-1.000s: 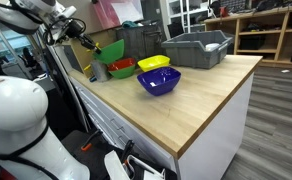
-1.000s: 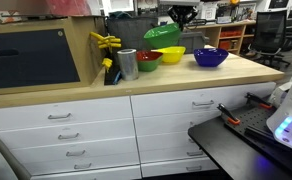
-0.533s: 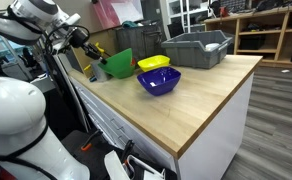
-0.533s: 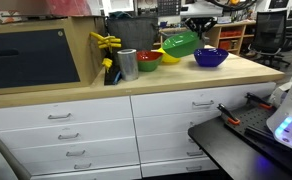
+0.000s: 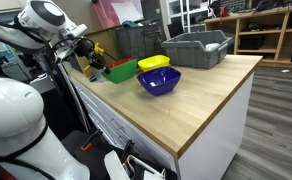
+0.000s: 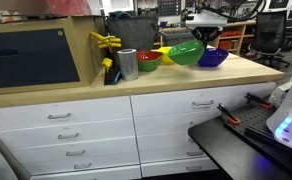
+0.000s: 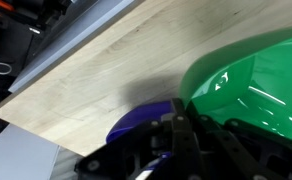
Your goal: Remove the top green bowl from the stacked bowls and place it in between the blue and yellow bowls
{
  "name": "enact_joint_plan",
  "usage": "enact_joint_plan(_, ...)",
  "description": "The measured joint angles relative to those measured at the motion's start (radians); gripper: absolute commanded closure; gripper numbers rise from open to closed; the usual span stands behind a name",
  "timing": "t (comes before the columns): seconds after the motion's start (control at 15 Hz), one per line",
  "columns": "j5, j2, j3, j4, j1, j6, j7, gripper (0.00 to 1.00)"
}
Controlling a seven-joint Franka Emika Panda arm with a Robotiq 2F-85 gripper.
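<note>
- Tool state: gripper (image 6: 200, 38) is pressed together on the rim of the top green bowl (image 6: 186, 52). The wrist view shows the fingers clamped at the rim edge, with the bowl's inside (image 7: 256, 90) facing the camera.
- Bowl location: it hangs from the gripper and looks tilted. In an exterior view it sits between the yellow bowl (image 6: 165, 50) and the blue bowl (image 6: 217, 58), overlapping both.
- Key relation: the target gap is straight under or just behind the held bowl. The wrist view shows the blue bowl's rim directly beneath the fingers, so the blue side is the closer neighbour.
- Gap looks tight: the yellow bowl (image 5: 154, 63) and blue bowl (image 5: 159, 82) lie nearly touching, so my guess is the drop needs care.
- Stacked bowls (image 6: 149, 60) are close by on the far side of the yellow bowl.
- Hard to tell:
  - Depth is unclear, so I can't say whether the bowl is over the gap or nearer the counter (image 5: 211, 100) edge.
  - It does not touch the counter, though; that much is clear.
  - The yellow bowl barely shows in the wrist view.
</note>
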Motion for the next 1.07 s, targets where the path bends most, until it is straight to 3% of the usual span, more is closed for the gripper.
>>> enact_joint_plan(0.4, 0.088, 0.046, -0.006, 0.0, -0.026, 0.067, -0.005, 0.99)
enact_joint_plan(1.07, 0.26, 0.144, -0.046, 0.001, -0.042, 0.151, -0.133, 0.99)
